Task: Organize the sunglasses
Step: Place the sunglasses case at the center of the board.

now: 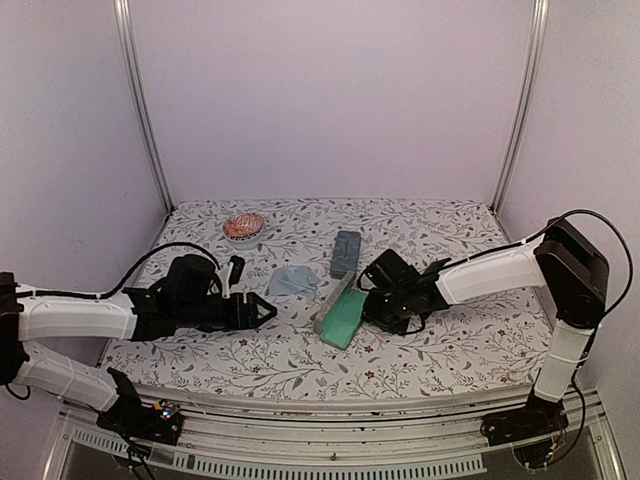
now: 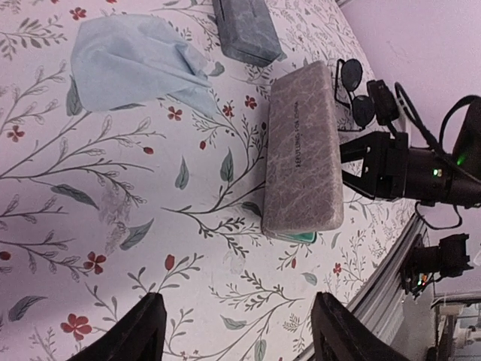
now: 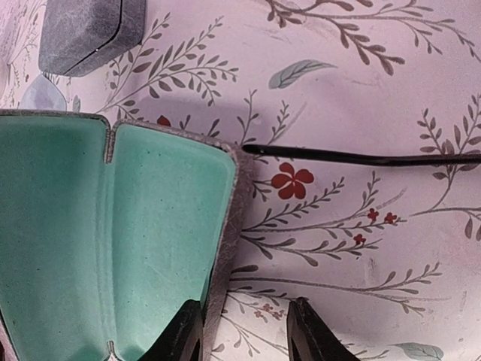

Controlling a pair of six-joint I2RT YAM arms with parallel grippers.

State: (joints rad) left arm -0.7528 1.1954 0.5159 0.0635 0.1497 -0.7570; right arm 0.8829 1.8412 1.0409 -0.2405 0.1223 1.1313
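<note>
One pair of sunglasses point(image 2: 352, 94) with thin black frames and dark lenses lies on the table just beyond the tan-grey case point(image 2: 304, 150), beside my right gripper point(image 2: 383, 162). One long black arm of the pair point(image 3: 361, 158) shows in the right wrist view. The case is open, with green lining point(image 3: 113, 233) point(image 1: 345, 318). My right gripper point(image 3: 244, 335) is open and straddles the case's near wall, one finger inside and one outside. My left gripper point(image 2: 244, 338) point(image 1: 262, 310) is open and empty, left of the case. The second pair is not clearly visible.
A closed blue-grey case point(image 1: 346, 253) lies behind the open case. A crumpled light blue cloth point(image 1: 293, 280) lies left of it. A pink bowl point(image 1: 243, 226) stands at the back left.
</note>
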